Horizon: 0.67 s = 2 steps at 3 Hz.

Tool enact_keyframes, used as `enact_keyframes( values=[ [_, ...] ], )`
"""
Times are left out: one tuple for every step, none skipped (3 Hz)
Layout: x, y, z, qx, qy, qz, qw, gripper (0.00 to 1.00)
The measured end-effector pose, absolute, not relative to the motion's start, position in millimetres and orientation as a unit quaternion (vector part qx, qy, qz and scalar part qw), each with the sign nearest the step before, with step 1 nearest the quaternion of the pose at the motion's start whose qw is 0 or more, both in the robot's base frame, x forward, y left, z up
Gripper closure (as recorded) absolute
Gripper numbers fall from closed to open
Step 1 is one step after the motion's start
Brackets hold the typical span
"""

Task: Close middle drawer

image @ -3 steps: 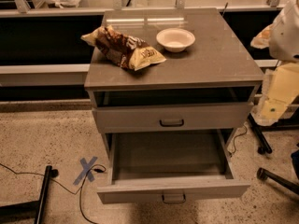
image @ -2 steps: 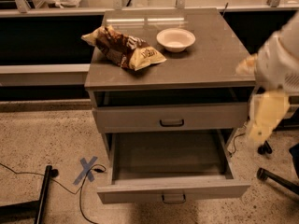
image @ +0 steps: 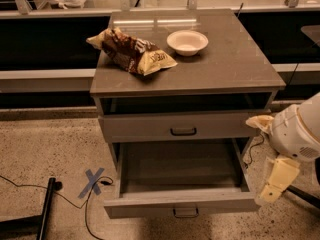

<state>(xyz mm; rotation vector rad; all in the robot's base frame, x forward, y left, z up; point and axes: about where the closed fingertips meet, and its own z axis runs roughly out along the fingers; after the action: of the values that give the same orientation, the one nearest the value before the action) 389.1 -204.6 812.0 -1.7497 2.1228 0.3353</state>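
Nearest you, below the desk's front edge, the middle drawer stands pulled far out: wide, shallow, grey-tan, with a small dark loop handle centred on its plain front. Its long axis runs along that edge, front facing you. Just off its right end, below the desk's front right corner, hangs the gripper; it is open and empty.

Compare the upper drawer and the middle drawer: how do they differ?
The upper drawer is barely pulled out; the middle drawer is pulled far out. The upper drawer's inside is dark; the middle drawer's bare floor shows. Both have grey fronts with dark loop handles. The gripper hangs right of the middle drawer's front.
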Motion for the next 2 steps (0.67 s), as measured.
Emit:
enact_keyframes(
  values=[
    [393,-203,804,-0.613,0.759,0.127,0.178,0.0],
    [369,-191,735,-0.628,0.74,0.156,0.184,0.0]
  ],
)
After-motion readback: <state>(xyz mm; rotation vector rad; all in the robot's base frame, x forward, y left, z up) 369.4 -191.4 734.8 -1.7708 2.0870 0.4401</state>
